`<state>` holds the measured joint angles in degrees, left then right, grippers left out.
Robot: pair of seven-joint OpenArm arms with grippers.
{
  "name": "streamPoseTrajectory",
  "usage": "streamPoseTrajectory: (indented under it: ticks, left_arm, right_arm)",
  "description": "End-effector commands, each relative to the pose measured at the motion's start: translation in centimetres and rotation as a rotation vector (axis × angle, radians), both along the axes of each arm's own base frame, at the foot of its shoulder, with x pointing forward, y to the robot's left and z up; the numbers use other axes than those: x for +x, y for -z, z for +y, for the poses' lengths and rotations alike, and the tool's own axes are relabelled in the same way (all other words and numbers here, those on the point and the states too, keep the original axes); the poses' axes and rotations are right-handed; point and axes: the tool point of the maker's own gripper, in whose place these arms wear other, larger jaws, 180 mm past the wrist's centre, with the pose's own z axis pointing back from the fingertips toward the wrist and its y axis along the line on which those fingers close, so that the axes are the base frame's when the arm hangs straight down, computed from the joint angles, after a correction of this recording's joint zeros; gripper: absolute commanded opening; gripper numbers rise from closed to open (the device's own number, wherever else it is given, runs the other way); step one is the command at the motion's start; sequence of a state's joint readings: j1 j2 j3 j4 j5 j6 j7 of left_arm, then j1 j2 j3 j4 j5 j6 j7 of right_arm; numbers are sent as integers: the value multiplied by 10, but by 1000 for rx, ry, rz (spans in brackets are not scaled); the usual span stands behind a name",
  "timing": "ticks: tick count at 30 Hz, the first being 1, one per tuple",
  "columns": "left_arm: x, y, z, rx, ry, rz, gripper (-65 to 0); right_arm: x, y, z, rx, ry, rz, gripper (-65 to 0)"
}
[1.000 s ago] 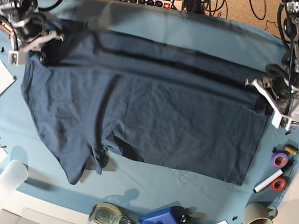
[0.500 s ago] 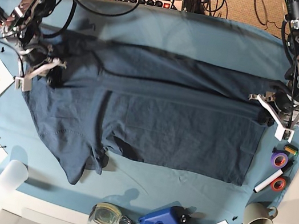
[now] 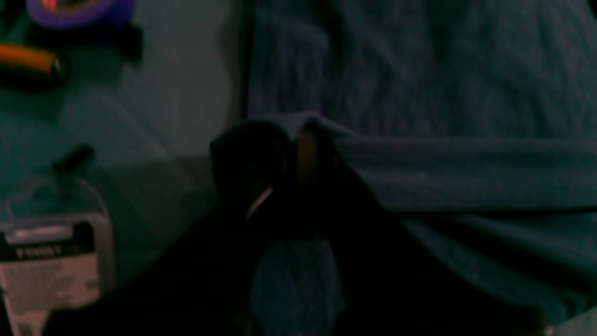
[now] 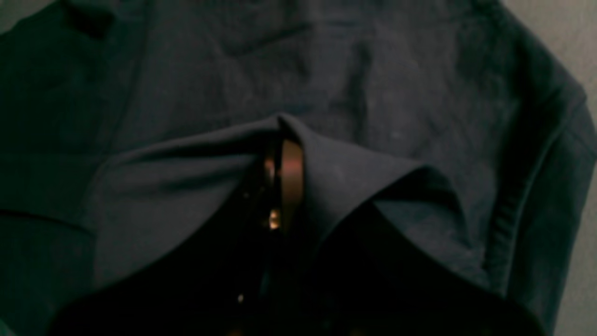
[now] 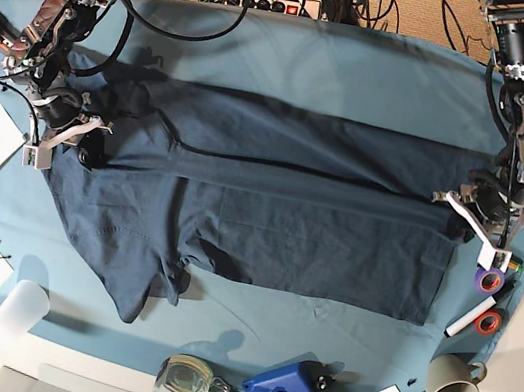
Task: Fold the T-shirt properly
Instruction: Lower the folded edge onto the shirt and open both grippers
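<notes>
Since a second ago: both my arms have carried the far edge of the T-shirt (image 5: 270,208) toward the near side. The folded edge now lies about halfway down the body, where before it hung close to the far side. Judgement: the first lengthwise fold is nearly laid; release comes next, then the sleeve on the near side needs tucking.

Base view, left to right. My right fingers (image 5: 88,147) sit low at the shoulder end, clamped together on a pinch of the T-shirt; the right wrist view shows cloth peaked over the closed tips (image 4: 284,154). The arm reaches in from the far corner, elbow bent, wrist tipped down.

Between the 2 sets of fingers the fold runs taut and straight across the table (image 5: 367,62).

My left fingers (image 5: 462,223) hold the hem end, likewise shut on cloth (image 3: 303,140). The arm hangs steeply from above. Tape rolls (image 5: 489,280) lie just beyond them.
</notes>
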<state>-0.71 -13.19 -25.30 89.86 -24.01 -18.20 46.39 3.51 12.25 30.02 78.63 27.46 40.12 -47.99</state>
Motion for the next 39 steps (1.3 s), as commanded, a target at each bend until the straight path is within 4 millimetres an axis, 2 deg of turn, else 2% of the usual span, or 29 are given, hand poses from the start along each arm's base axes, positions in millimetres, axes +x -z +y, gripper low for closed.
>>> streamPoseTrajectory:
  ticks: [1,12,15,16,19,20,21,26,29,34,39]
  left_arm:
    - [10,-16,7,16,-10,-57,-650]
    - [13,-20,7,8,-13,-78,-650]
    - [12,-21,-1,16,48,-90,-650]
    - [12,-22,-5,19,79,-97,-616]
    - [13,-25,-11,26,126,-111,-429]
    - [14,-25,-10,26,121,-111,-385]
    - [14,-25,-8,27,111,-107,-359]
    - [13,-26,1,54,115,-76,-352]
    - [10,-24,11,57,75,1,-352]
    - [-1,-24,27,66,40,81,-351]
    - [-12,-31,45,-18,-31,73,-351]
  right_arm:
    - [11,-20,-9,-12,12,-66,-650]
    - [12,-19,-13,-29,31,-61,-650]
    - [11,-18,-13,-29,28,-58,-650]
    - [11,-18,-12,-29,27,-56,-645]
    - [10,-16,-12,-30,25,-46,-480]
    - [10,-16,-13,-30,26,-45,-449]
    - [9,-16,-13,-30,27,-42,-445]
    - [10,-27,-19,-10,18,-51,-446]
    - [12,-44,-21,2,-2,-79,-445]
    - [12,-68,-24,-84,-40,-93,-446]
    - [11,-75,-29,-104,-34,-99,-446]
